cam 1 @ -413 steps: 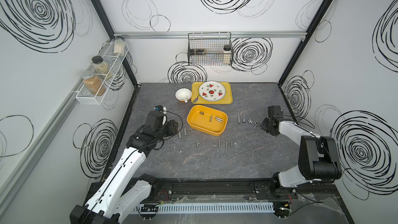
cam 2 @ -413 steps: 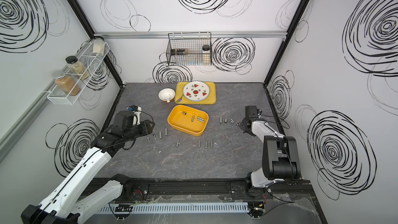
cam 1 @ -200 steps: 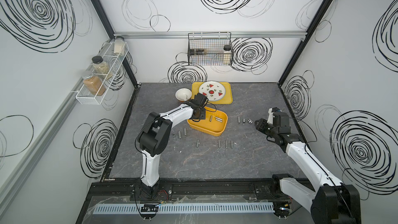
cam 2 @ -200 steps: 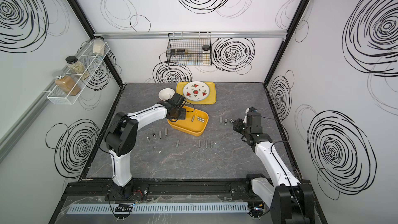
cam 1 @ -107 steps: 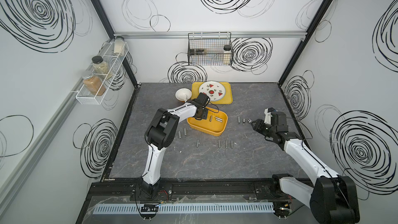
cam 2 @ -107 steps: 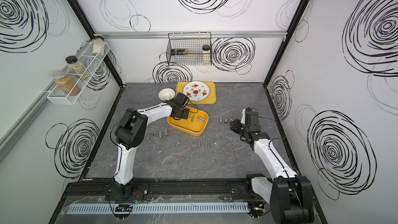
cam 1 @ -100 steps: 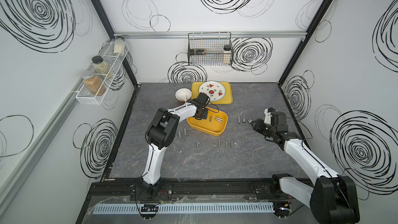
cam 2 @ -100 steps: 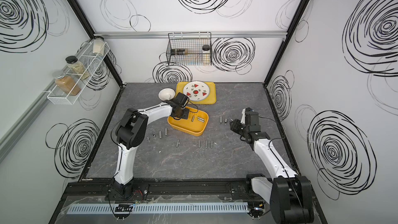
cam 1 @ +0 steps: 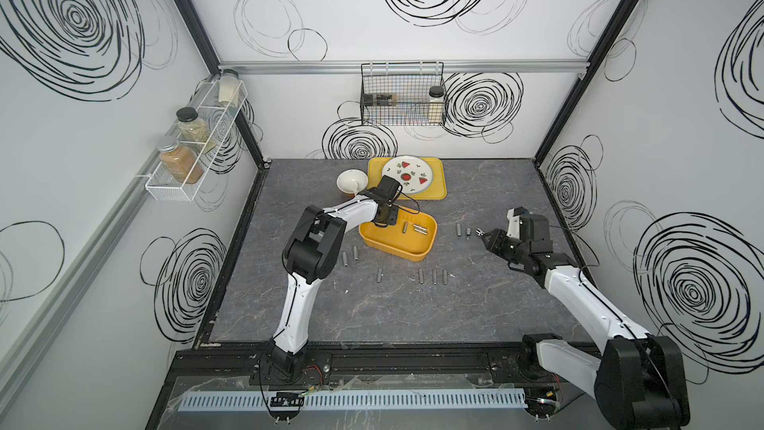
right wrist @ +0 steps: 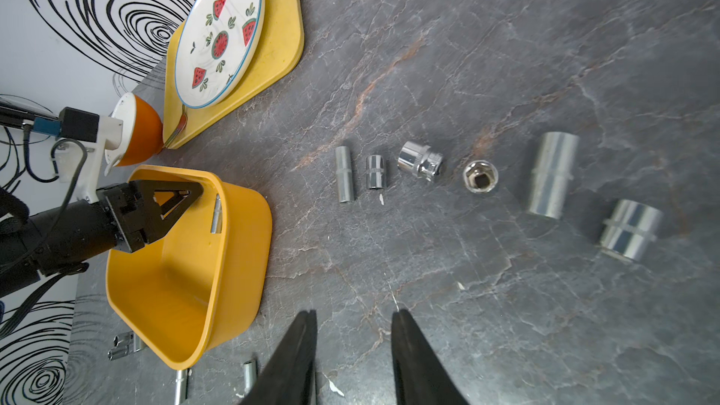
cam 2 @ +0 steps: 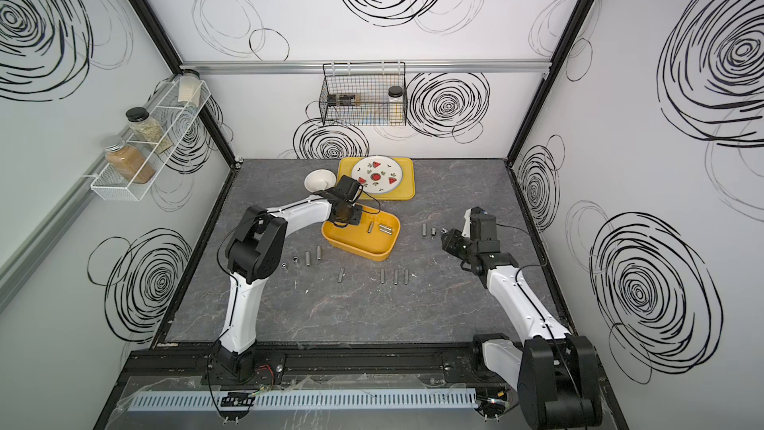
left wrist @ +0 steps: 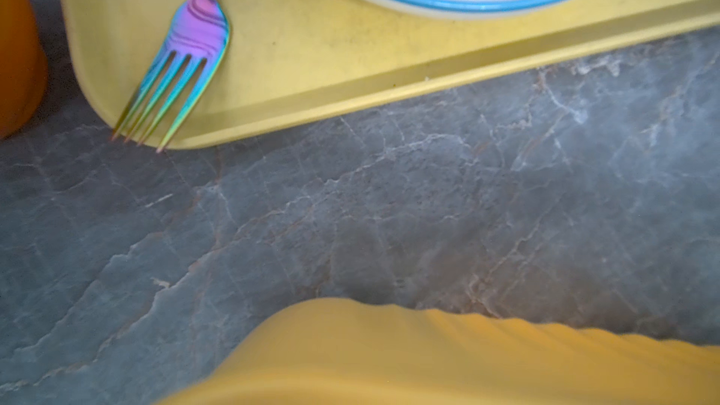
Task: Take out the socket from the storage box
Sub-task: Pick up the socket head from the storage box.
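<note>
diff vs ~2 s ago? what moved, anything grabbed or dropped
Left gripper swung from the loose steel sockets on the left of the grey marbled table into the deep yellow-orange plastic storage box, now low in one corner; whether it grips anything isn't visible. Right gripper shifted slightly toward the box, jaws open, empty. Box, table sockets, flat yellow tray: unmoved.

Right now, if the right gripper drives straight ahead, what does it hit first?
Probably the slim socket lying ahead of the right gripper; depth is unclear, so the bare tabletop could come first.
</note>
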`<action>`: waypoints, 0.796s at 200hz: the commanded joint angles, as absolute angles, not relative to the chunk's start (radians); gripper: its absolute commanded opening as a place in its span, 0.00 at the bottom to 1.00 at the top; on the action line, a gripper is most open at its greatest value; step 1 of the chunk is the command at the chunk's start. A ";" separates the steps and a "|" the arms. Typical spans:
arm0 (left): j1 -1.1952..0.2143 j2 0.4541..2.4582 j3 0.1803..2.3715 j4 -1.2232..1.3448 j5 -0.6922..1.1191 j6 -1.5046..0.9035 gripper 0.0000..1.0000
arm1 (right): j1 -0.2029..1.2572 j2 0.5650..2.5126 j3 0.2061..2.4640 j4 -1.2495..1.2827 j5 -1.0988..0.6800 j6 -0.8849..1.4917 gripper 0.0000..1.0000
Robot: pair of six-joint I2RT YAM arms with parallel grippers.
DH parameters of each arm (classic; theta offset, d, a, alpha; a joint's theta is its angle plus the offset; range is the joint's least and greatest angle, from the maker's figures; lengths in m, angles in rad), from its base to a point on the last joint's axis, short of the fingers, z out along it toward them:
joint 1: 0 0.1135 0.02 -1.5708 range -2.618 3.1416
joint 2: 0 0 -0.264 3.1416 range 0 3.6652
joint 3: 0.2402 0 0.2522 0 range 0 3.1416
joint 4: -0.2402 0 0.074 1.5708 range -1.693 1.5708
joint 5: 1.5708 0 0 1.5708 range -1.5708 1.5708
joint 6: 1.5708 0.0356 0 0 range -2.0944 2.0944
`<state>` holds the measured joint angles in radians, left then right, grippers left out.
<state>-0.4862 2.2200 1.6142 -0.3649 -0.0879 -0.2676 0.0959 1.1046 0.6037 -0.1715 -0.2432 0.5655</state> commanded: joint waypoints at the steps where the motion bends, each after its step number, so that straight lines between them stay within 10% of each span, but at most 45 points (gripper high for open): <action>1: -0.498 2.260 1.637 -0.360 -0.083 -0.265 0.44 | 0.103 1.115 0.611 -0.169 -0.235 0.562 0.37; 50: -0.516 2.229 1.624 -0.376 -0.130 -0.296 0.26 | 0.103 1.125 0.609 -0.165 -0.239 0.565 0.37; 159: -0.537 1.794 1.395 -0.444 -0.327 -0.566 0.24 | 0.102 1.123 0.603 -0.158 -0.257 0.567 0.36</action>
<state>-0.5831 1.9377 1.4963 -0.4309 -0.2615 -0.4625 0.0959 1.1202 0.6037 -0.1711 -0.2455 0.5659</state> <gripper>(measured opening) 0.308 0.365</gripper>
